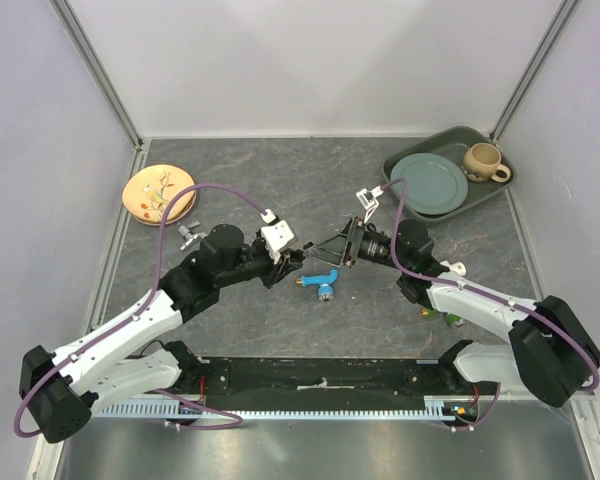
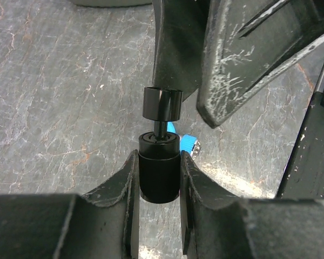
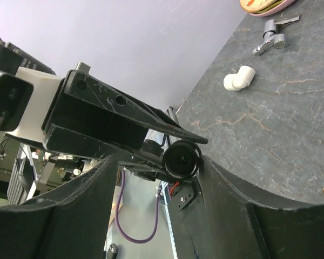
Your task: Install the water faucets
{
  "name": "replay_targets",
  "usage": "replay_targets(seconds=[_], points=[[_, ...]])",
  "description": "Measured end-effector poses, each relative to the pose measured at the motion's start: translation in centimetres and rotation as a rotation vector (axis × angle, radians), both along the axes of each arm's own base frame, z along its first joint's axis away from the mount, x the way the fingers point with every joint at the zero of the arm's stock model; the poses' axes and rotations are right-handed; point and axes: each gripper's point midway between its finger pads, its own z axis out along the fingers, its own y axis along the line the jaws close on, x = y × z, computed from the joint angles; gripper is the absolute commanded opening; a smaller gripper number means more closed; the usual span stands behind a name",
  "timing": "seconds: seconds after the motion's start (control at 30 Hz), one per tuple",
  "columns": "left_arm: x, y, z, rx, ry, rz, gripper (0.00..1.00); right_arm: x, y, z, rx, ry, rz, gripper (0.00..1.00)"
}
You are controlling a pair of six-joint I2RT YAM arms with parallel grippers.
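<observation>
Above the counter, the left gripper has its jaws clamped on a black end piece. The right gripper faces it, jaws apart either side of that piece, gripping nothing. The blue faucet lies at six o'clock below them, and the green faucet, partly hidden, at four o'clock. This looks like a handover or fitting step. Next, the right jaws need to close squarely on the piece.

The left arm and right arm both stretch inward and face each other tip to tip. The left fingers clamp a black cylinder between them. The right fingers stand apart, one on either side of that cylinder's far end.
</observation>
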Motion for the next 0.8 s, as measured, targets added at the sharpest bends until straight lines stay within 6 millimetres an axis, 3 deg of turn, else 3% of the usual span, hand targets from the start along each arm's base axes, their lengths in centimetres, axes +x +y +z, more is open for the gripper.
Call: replay_targets(seconds=[0.23,0.33,0.37,0.43,0.47,0.53,0.57,0.6,0.67,0.8], points=[[-0.2,-0.6,0.2,-0.015,-0.007,-0.011,0.02,0.6,0.3,0.0,0.018,-0.006,-0.014,0.42],[-0.3,-0.6,0.5,-0.024,-0.015,-0.012,0.02,0.9,0.3,-0.2,0.015,-0.002,-0.026,0.26],[-0.3,-0.6,0.6,-0.027,-0.017,-0.012,0.04,1.0,0.3,-0.2,0.014,-0.006,-0.029,0.16],[-0.3,-0.6,0.7,-0.029,-0.017,-0.009,0.11,1.1,0.2,-0.3,0.008,-0.018,-0.036,0.07],[-0.3,-0.6,0.7,-0.03,-0.016,-0.008,0.22,1.1,0.2,-0.4,0.003,-0.022,-0.038,0.0],[-0.3,-0.6,0.6,-0.03,-0.012,-0.005,0.34,1.2,0.1,-0.6,-0.013,-0.028,-0.045,0.0],[-0.3,-0.6,0.5,-0.032,-0.009,-0.005,0.46,1.2,0.0,-0.7,-0.021,-0.032,-0.047,0.0],[-0.4,-0.6,0.4,-0.035,-0.008,-0.007,0.53,1.1,0.0,-0.7,-0.032,-0.039,-0.047,0.0],[-0.4,-0.6,0.4,-0.04,-0.007,-0.008,0.63,1.0,-0.1,-0.6,-0.049,-0.052,-0.047,0.0],[-0.6,-0.6,0.8,-0.059,-0.018,-0.009,0.7,0.7,-0.3,0.3,-0.08,-0.103,-0.043,0.0]])
